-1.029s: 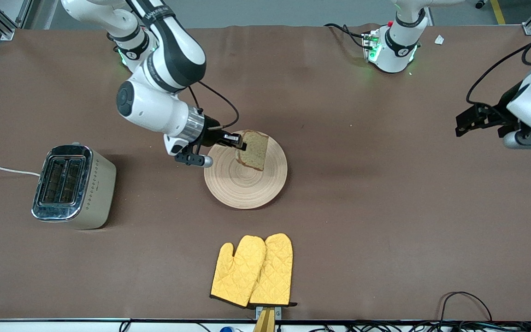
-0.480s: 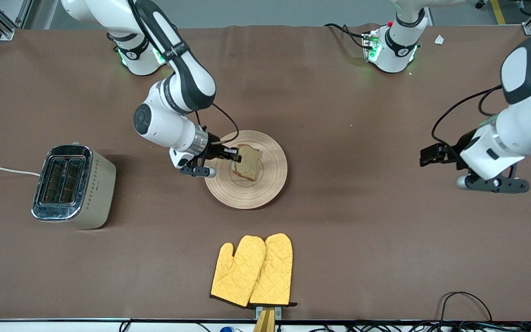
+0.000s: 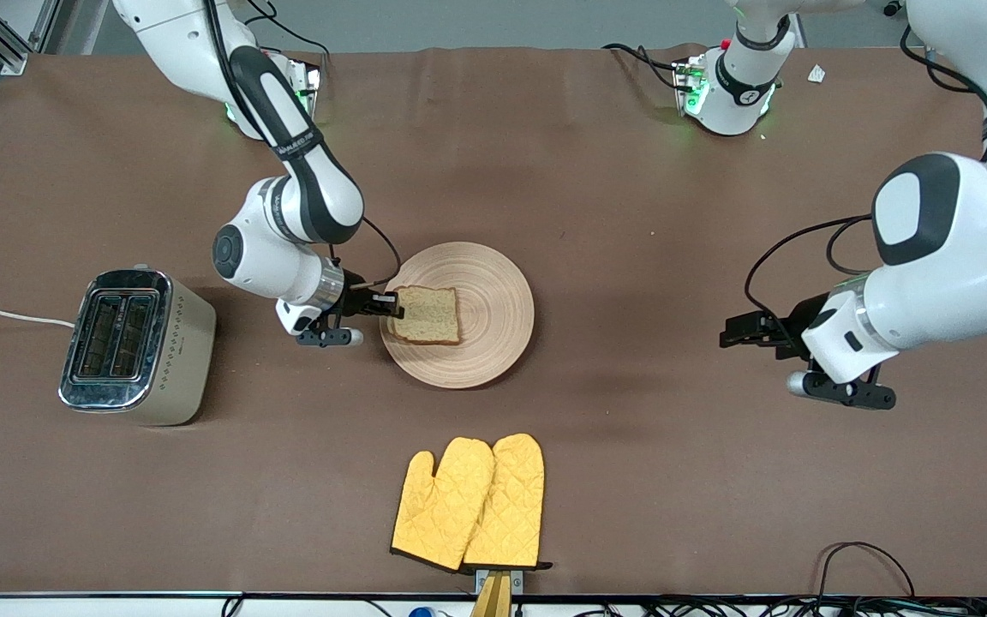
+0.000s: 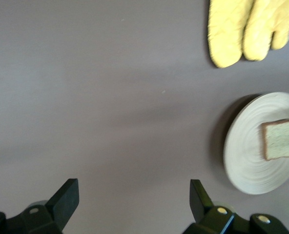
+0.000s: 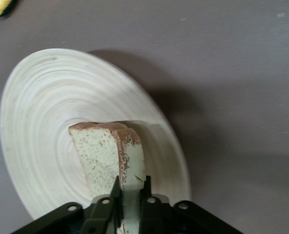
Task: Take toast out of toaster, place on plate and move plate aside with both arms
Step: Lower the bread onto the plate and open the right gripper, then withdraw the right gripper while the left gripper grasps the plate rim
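The toast (image 3: 429, 314) is held tilted over the round wooden plate (image 3: 498, 283), over the part toward the right arm's end of the table. My right gripper (image 3: 391, 304) reaches in low over the plate's rim. In the right wrist view its jaws (image 5: 131, 187) stand on either side of the toast's (image 5: 105, 151) crust edge and touch it, above the plate (image 5: 37, 117). My left gripper (image 3: 729, 334) hangs open over bare table toward the left arm's end, well apart from the plate. Its wrist view shows wide fingers with nothing between them (image 4: 133, 190), and the plate (image 4: 244, 146) with the toast (image 4: 283, 139) farther off.
A metal toaster (image 3: 138, 343) with a white cord stands toward the right arm's end. Two yellow oven mitts (image 3: 469, 501) lie nearer the front camera than the plate, by the table's front edge. Cables run along that edge.
The right arm has brought the tilted toast down to the plate, where it is still held tilted. The left arm has swung lower and closer to the plate.
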